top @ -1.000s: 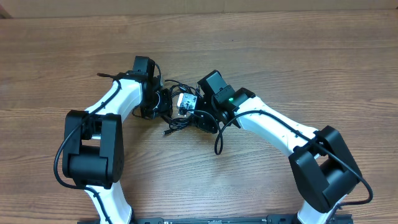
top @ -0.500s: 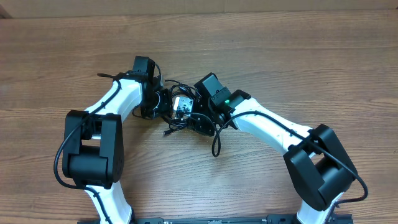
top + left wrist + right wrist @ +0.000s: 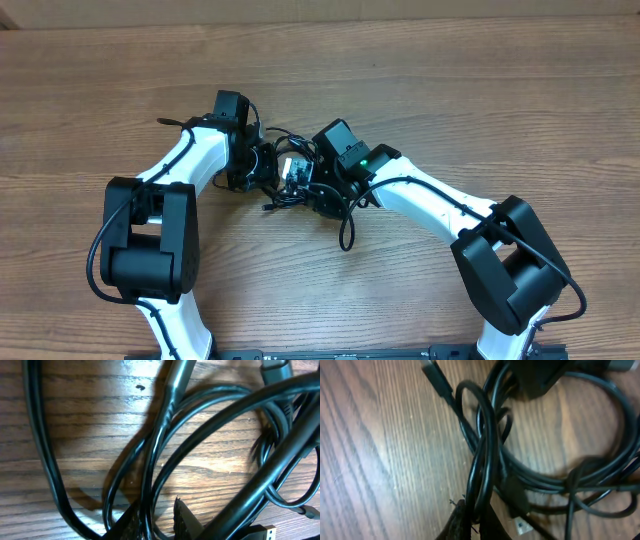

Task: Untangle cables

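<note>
The right gripper [image 3: 474,521] is closed on one strand of the cables [image 3: 487,445]; the left gripper [image 3: 157,522] stands narrow around another strand, but I cannot tell if it pinches it. The tangle lies between both, in the middle of the table [image 3: 480,90], so I think pulling apart may tighten the crossed loops instead of freeing them.

glossy black cables [image 3: 485,460], a silver-tipped plug [image 3: 521,525], brown dark-streaked wood-grain table [image 3: 380,450]

No text is legible; a white patch [image 3: 292,166] among the cables [image 3: 283,196] is perhaps printed.
</note>
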Robot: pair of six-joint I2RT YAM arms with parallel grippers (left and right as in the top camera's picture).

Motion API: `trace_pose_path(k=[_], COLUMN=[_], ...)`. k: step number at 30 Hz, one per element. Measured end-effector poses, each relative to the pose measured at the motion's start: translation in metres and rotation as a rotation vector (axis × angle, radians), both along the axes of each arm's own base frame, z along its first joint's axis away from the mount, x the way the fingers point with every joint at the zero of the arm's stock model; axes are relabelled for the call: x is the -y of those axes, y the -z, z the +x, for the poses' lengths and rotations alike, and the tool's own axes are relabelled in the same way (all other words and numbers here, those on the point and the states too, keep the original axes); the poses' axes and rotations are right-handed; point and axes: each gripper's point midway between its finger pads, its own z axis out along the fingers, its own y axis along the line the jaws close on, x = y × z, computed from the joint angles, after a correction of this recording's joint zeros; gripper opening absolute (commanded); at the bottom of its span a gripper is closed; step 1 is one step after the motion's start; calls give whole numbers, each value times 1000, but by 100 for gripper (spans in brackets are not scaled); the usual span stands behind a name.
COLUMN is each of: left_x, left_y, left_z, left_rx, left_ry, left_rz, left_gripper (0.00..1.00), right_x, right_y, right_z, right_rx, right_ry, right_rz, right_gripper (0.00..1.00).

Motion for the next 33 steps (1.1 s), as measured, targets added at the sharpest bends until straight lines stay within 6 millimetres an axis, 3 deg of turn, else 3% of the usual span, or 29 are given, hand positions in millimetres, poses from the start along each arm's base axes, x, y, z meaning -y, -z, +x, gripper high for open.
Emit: trace_pose_path(k=[8,16,20,26,28,29,31,33], left_x=[0,0,-3,-6,-6,-7,-7,-7], left_y=[0,0,1,3,3,3,3,3], left_z=[0,0,0,1,1,1,1,1], left_rx=[-1,1,4,7,7,7,7,7], left_ry=[0,2,0,-3,-3,-3,-3,-4], left_rz=[-3,5,25,46,48,49,50,50], left_gripper=[19,12,8,8,9,10,13,22], right_x=[16,42,66,106,115,115,111,100], right_y=[-11,-43,-56,-69,-71,-71,-69,-66], right_z=[3,12,16,28,29,29,25,18], right_rx=[-42,-37,0,112,136,132,102,47], right_ry=[113,248,330,437,454,456,456,441], right_rz=[-105,-258,-383,-570,-613,-612,-590,-538], right_gripper=[4,4,4,4,13,46,55,56])
